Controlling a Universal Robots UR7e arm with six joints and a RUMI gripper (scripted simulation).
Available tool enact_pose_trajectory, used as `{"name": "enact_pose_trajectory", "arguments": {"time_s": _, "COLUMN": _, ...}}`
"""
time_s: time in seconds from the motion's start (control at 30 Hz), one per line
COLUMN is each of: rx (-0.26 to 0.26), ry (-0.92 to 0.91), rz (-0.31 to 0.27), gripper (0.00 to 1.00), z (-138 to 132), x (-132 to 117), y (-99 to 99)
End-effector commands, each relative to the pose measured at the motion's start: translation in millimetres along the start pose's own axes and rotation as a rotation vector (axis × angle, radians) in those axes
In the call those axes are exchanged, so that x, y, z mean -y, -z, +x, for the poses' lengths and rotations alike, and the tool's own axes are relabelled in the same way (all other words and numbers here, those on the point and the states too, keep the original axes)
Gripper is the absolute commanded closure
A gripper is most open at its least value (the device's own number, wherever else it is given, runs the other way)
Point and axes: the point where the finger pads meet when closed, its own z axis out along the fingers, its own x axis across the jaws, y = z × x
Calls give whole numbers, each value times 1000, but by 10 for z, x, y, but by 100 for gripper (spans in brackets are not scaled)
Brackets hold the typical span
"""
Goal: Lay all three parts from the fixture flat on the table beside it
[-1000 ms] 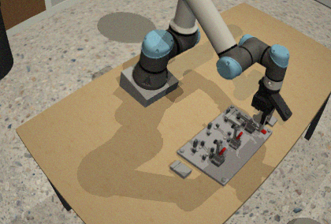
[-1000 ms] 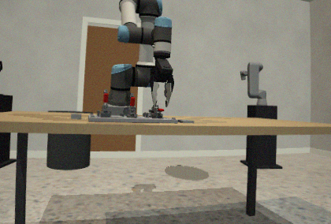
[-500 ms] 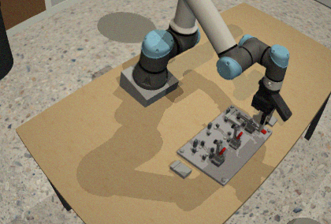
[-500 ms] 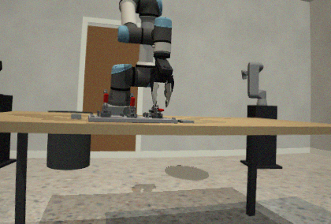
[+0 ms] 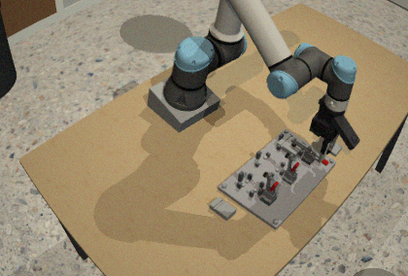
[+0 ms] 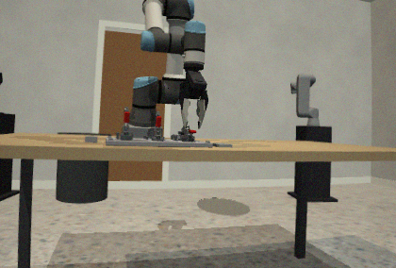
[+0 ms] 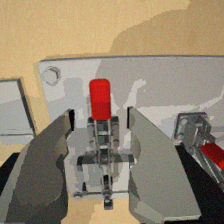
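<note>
Two grey parts on table: one (image 5: 222, 208) (image 6: 91, 139) left of fixture plate (image 5: 280, 222) (image 6: 156, 142) (image 7: 165, 67), other (image 5: 334, 148) (image 7: 12, 107) beyond its far right end. Two toggle clamps, red handles upright, on plate's left and middle. Third clamp, red handle (image 5: 324, 162) (image 6: 192, 131) (image 7: 100, 100) lying flat, plate's right end. Gripper (image 5: 323, 155) (image 6: 192, 126) (image 7: 100, 109) above it, jaws parted, nothing between; handle's long axis runs between fingers, likely next grasp.

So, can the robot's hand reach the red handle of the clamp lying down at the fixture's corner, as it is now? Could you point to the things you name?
Probably yes: the open hand (image 5: 323, 157) (image 6: 192, 126) (image 7: 100, 109) hangs above, fingers apart on either side of the red handle (image 5: 324, 162) (image 6: 192, 131) (image 7: 100, 99), and nothing visible lies between.
</note>
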Motion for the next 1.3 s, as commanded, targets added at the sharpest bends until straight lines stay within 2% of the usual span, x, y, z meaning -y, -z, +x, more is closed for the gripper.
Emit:
{"name": "enact_pose_trajectory", "arguments": {"time_s": 0.0, "rx": 0, "ry": 0, "rz": 1, "gripper": 72, "z": 0, "x": 5, "y": -42}}
{"name": "enact_pose_trajectory", "arguments": {"time_s": 0.47, "rx": 0, "ry": 0, "rz": 1, "gripper": 72, "z": -1, "x": 9, "y": -252}}
{"name": "enact_pose_trajectory", "arguments": {"time_s": 1.07, "rx": 0, "ry": 0, "rz": 1, "gripper": 72, "z": -1, "x": 9, "y": -262}}
{"name": "enact_pose_trajectory", "arguments": {"time_s": 1.1, "rx": 0, "ry": 0, "rz": 1, "gripper": 100, "z": -1, "x": 9, "y": -262}}
{"name": "enact_pose_trajectory", "arguments": {"time_s": 1.27, "rx": 0, "ry": 0, "rz": 1, "gripper": 100, "z": -1, "x": 9, "y": -262}}
